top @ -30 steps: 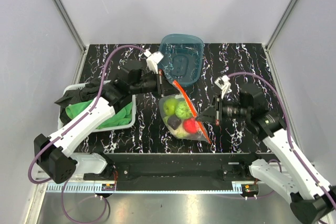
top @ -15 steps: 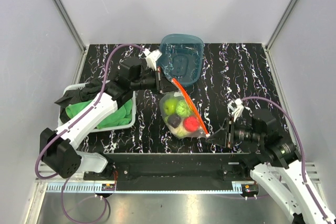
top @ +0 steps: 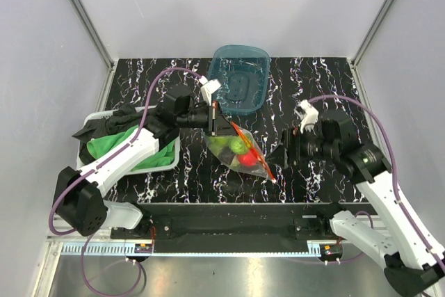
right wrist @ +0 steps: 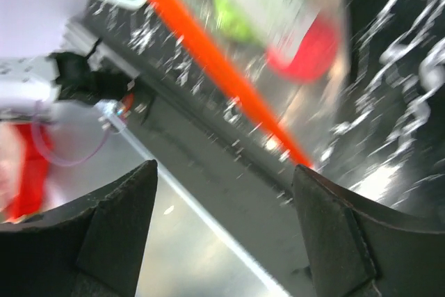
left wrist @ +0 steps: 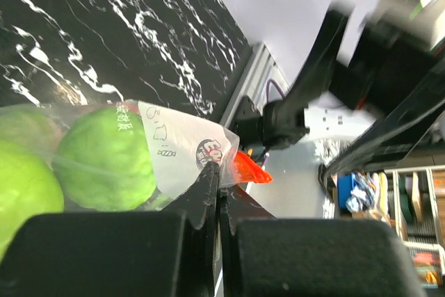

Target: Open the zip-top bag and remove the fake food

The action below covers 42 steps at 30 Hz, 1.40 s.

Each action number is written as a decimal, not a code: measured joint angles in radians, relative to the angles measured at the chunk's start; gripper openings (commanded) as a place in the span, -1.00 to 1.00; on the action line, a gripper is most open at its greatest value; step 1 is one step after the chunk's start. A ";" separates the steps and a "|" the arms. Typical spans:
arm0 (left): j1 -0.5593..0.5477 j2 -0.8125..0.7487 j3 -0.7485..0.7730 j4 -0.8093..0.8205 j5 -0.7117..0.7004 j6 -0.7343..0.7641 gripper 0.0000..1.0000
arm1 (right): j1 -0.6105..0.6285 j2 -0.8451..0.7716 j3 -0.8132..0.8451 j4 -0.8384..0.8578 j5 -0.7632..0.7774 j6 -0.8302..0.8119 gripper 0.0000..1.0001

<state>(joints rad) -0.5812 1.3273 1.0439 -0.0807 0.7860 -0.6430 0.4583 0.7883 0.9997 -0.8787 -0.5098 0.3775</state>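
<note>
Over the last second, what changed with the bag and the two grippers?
The right gripper pulled the zip strip toward the near edge, then opened, let go and backed off. The left gripper, still shut on the zip-top bag at its top corner, shifted nearer, bringing the bag along. The fake food stays inside; the teal tub and tray are unmoved.

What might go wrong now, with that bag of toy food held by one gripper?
The left gripper pinches only a corner of the zip-top bag; the fake food weighing it down might pull it loose. The right gripper is open beside the orange zip strip and may miss that thin edge.
</note>
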 measured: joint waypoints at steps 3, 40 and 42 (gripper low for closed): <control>0.000 -0.002 -0.015 0.005 0.022 0.007 -1.00 | 0.000 0.084 0.073 0.014 0.050 -0.082 0.30; -0.015 0.006 -0.015 0.031 0.048 -0.022 -1.00 | 0.007 0.267 -0.085 0.265 -0.111 -0.157 0.09; -0.016 0.011 -0.015 0.038 0.048 -0.032 -1.00 | 0.011 0.267 -0.092 0.270 -0.108 -0.158 0.04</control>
<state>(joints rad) -0.5968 1.3380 1.0286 -0.0429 0.8345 -0.6750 0.4694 1.0554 0.9077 -0.6083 -0.6182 0.2199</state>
